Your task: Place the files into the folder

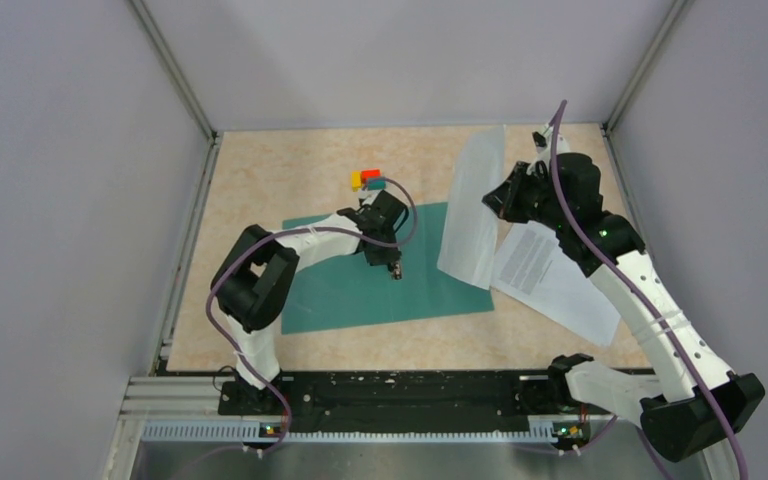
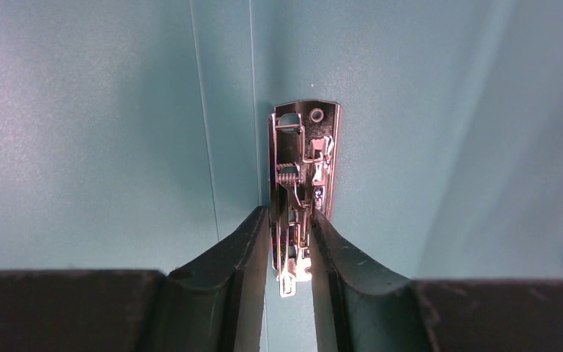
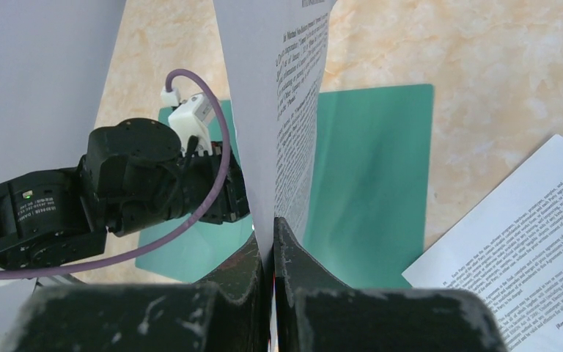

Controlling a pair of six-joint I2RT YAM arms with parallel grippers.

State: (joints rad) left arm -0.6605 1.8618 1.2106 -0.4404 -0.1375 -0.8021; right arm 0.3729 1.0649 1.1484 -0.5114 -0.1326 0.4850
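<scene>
The teal folder (image 1: 340, 290) lay open and flat in the middle of the table (image 1: 290, 170). My left gripper (image 2: 291, 220) was down on its spine, the 2 fingers pressed against either side of the metal clip (image 2: 304, 158), gripping its far end. My right gripper (image 3: 273, 227) was closed tight on 1 printed sheet (image 1: 472, 215), pinching it by its edge so that it stood nearly upright, with its lower end at the folder's right edge. The other sheets (image 1: 550, 275) lay flat on the table just right of the folder, under my right arm. 3 small blocks (image 1: 368, 180), yellow, red and teal, sat together by the folder's far edge.
</scene>
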